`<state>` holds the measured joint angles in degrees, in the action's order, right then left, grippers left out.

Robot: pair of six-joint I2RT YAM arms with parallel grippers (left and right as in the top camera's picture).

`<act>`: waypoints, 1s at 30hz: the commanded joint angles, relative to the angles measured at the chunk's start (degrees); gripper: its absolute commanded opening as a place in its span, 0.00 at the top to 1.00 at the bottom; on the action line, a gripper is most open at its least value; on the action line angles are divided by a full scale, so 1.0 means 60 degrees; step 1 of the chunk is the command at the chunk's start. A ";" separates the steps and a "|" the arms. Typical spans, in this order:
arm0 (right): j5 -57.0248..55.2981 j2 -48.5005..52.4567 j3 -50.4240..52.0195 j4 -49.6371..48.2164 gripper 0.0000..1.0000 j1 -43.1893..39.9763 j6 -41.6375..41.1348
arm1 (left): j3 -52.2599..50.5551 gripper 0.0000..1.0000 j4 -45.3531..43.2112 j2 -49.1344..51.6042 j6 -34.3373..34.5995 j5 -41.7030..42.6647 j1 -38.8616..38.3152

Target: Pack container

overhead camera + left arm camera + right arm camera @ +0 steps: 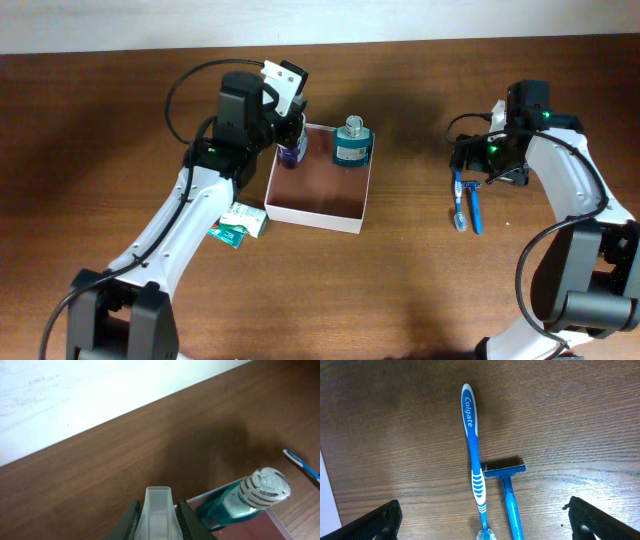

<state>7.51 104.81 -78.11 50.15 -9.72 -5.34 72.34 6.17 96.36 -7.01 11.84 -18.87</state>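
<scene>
Left tool (pixel 158 522) clamps a small dark bottle (pixel 291 153) at the container's (pixel 320 190) far left corner.
Right tool (pixel 482 515) hangs wide open above the toothbrush (pixel 472 445) and razor (pixel 505 470), well apart from the container. Only the teal mouthwash bottle (pixel 351 145) stands inside, so packing looks early. Toothbrush, razor and a green-white sachet (pixel 240 222) just beside the container remain outside. Dark wood tabletop (pixel 420 280), pale wall (pixel 75 390) behind.

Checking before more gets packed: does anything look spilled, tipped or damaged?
Nothing stands out: the teal mouthwash bottle stands upright in the white-walled square container, and the blue toothbrush and blue razor lie side by side, intact.
</scene>
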 commanded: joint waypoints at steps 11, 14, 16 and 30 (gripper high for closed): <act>-0.0051 -0.0211 -0.0106 0.0000 0.01 -0.0011 0.0080 | 0.0204 0.99 -0.0605 0.0780 0.0266 -0.0845 -0.0106; -0.0051 -0.0211 -0.0106 0.0000 0.01 -0.0011 0.0080 | 0.0204 0.99 -0.0667 0.0787 0.0262 -0.1129 -0.0106; -0.0051 -0.0211 -0.0106 0.0000 0.01 -0.0011 0.0080 | 0.0204 0.99 -0.0641 0.0820 0.0266 -0.1126 -0.0106; -0.0051 -0.0211 -0.0106 0.0000 0.01 -0.0011 0.0080 | 0.0200 0.99 -0.0634 0.1432 0.0262 -0.1129 -0.0168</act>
<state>7.51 104.81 -78.11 50.15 -9.72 -5.37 72.34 3.33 104.22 -5.69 6.13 -19.84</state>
